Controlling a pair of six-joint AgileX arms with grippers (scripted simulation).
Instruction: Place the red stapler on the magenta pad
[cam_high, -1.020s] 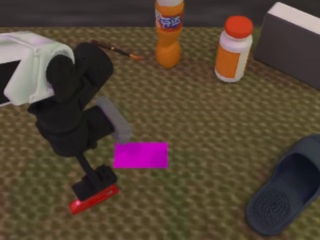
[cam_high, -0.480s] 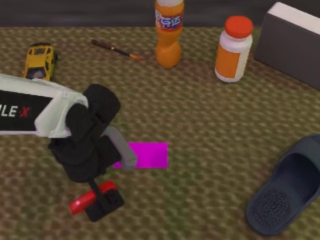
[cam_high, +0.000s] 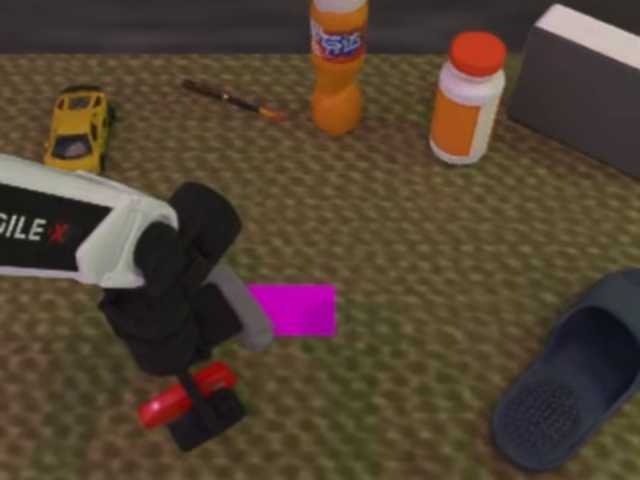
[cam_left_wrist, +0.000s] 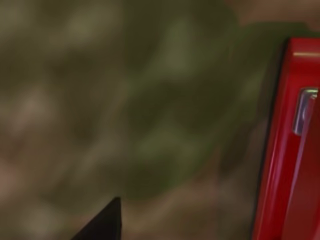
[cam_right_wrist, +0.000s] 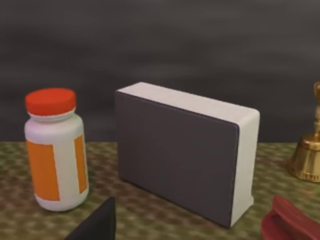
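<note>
The red stapler (cam_high: 162, 405) lies on the woven mat near the front left, just in front of and to the left of the magenta pad (cam_high: 298, 309). My left gripper (cam_high: 205, 403) is down over the stapler's middle, standing open astride it, and its black body hides that stretch of the bar. In the left wrist view the stapler (cam_left_wrist: 292, 150) fills one side, and a dark fingertip (cam_left_wrist: 107, 222) stands well apart from it. The left wrist covers the pad's left end. My right arm is out of the top view; its wrist view shows one dark fingertip (cam_right_wrist: 100, 222).
Along the back stand a yellow toy car (cam_high: 76, 125), a thin brown brush (cam_high: 230, 98), an orange soda bottle (cam_high: 337, 70), a white pill bottle with orange label (cam_high: 466, 95) and a grey-and-white box (cam_high: 585, 85). A dark blue slipper (cam_high: 575, 375) lies front right. A brass bell (cam_right_wrist: 307, 152) stands beside the box.
My left arm swung forward and down, uncovering the toy car, and its gripper turned and settled over the stapler's middle. The stapler has stayed where it lay.
</note>
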